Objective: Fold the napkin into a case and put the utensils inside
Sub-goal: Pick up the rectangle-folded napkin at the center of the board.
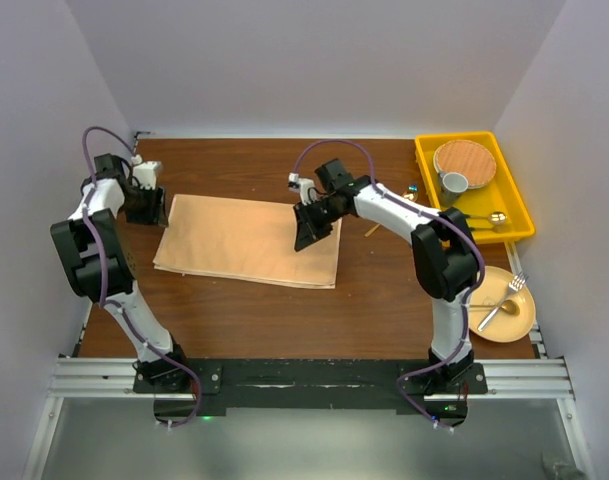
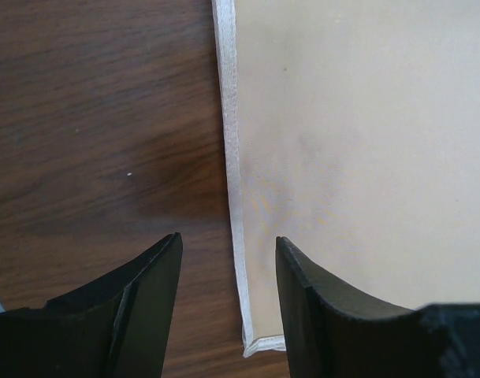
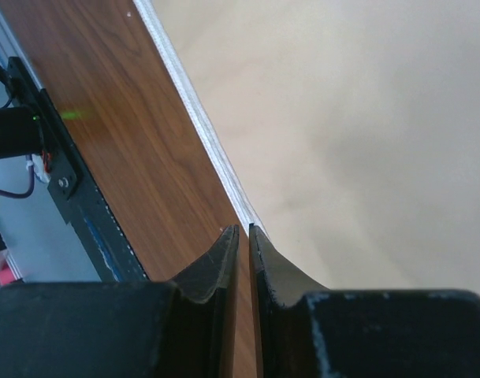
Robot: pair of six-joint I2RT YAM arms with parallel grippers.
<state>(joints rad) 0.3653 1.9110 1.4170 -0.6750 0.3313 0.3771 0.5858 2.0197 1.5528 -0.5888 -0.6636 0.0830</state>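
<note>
**Left arm closes on napkin's hem while cutlery waits**

Near-right of the napkin, the gold utensils lie on a pale plate, likely parked there until a case exists. The napkin rests flat mid-desk, a folded rectangle. At its left hem the left gripper hangs with fingers spread astride the edge, seemingly poised to pinch. Over its right end the right gripper has its fingers clenched in the air. Far-right, a yellow tray.

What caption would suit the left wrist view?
Open left gripper straddling the napkin at its hemmed edge near a corner, wooden table to one side.
</note>
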